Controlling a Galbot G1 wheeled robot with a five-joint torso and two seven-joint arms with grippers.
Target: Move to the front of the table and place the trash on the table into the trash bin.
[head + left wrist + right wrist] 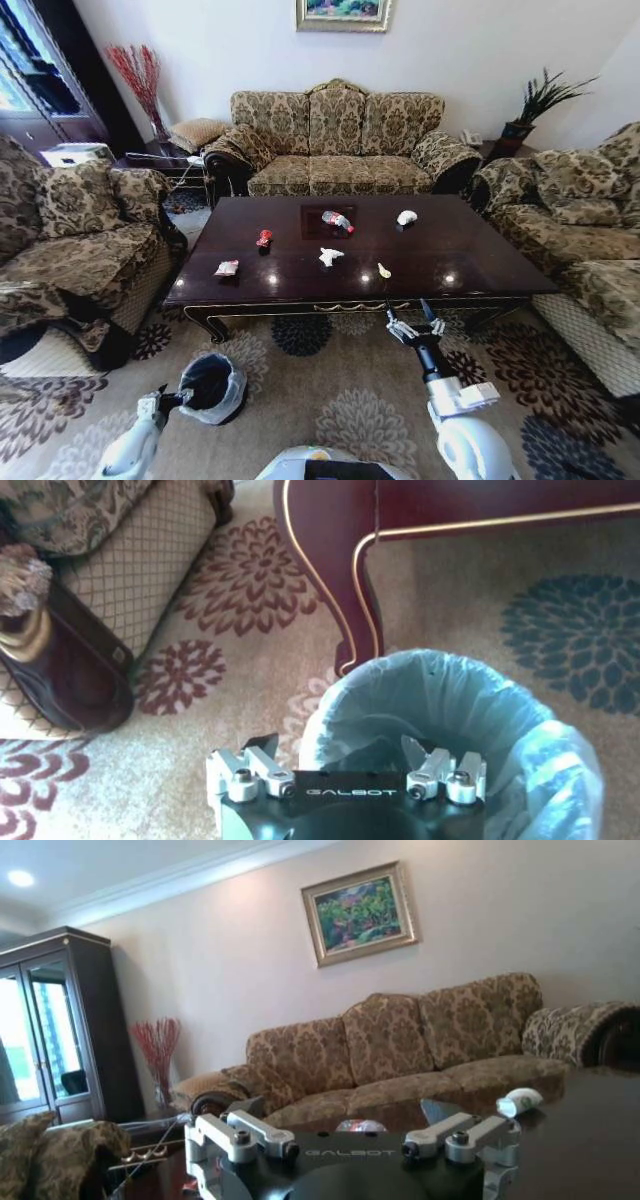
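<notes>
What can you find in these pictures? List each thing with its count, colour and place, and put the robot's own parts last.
table: 1, dark reddish-brown, centre of the room
bottle: 1, clear with red, table middle
red wrapper: 1, table's left part
pinkish packet: 1, near table's front left corner
white papers: 2, one mid-table, one far right
yellowish scrap: 1, near front edge
trash bin: 1, black, whitish bag, on carpet
sofas: 3, floral beige, around table
left gripper: open, over bin rim
right gripper: open, at table's front edge
</notes>
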